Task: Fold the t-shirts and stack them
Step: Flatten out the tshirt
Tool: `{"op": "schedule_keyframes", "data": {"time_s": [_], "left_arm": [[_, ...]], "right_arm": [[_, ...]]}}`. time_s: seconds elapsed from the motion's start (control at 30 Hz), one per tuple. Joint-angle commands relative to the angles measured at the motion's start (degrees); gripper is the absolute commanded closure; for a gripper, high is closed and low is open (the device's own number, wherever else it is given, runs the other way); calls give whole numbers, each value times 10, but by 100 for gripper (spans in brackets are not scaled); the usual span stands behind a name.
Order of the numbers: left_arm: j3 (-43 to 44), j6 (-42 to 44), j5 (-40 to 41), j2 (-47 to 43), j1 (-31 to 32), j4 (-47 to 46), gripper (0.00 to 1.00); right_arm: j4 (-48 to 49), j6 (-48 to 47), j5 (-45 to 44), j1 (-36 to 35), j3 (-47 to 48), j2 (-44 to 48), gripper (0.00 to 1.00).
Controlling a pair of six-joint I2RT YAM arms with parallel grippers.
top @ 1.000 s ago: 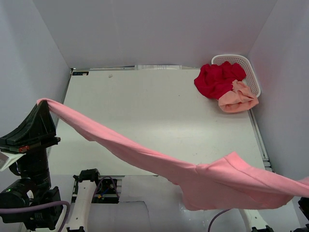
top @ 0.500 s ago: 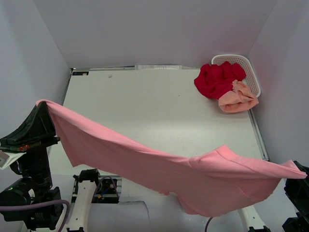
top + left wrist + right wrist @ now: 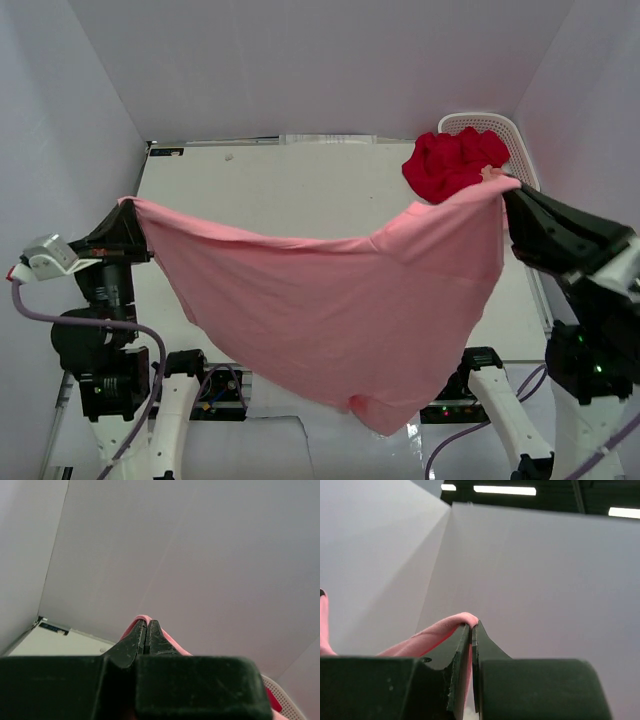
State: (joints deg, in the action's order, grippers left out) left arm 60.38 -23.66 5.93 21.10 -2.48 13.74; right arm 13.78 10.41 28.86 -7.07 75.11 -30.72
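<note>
One pink t-shirt (image 3: 330,320), limp triangular drape

A pale table top (image 3: 300,200) sits inside a plain white enclosure — back wall (image 3: 320,60), left wall (image 3: 50,120) and right wall (image 3: 590,100) meeting at clean corners. Above the panels, a dark ceiling (image 3: 560,502) carries bright strip lights (image 3: 505,489).
</note>
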Motion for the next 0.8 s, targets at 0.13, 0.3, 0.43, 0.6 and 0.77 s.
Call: {"op": "schedule_keyframes", "data": {"time_s": [0.13,0.3,0.43,0.6,0.77], "left_arm": [[-111,-36,69,47,2,-39,100],[-177,-78,90,144,2,-96,100],[-197,-109,106,254,2,-157,100],[-182,-151,109,458,2,-220,100],[-98,-180,108,633,2,-225,100]], "right_arm": [[54,49,-37,3,-131,-112,92],[134,79,-52,3,-257,-200,92],[169,78,-83,2,-289,-268,92],[188,76,-56,2,-256,-416,92],[178,80,-33,3,-155,-586,92]]}}
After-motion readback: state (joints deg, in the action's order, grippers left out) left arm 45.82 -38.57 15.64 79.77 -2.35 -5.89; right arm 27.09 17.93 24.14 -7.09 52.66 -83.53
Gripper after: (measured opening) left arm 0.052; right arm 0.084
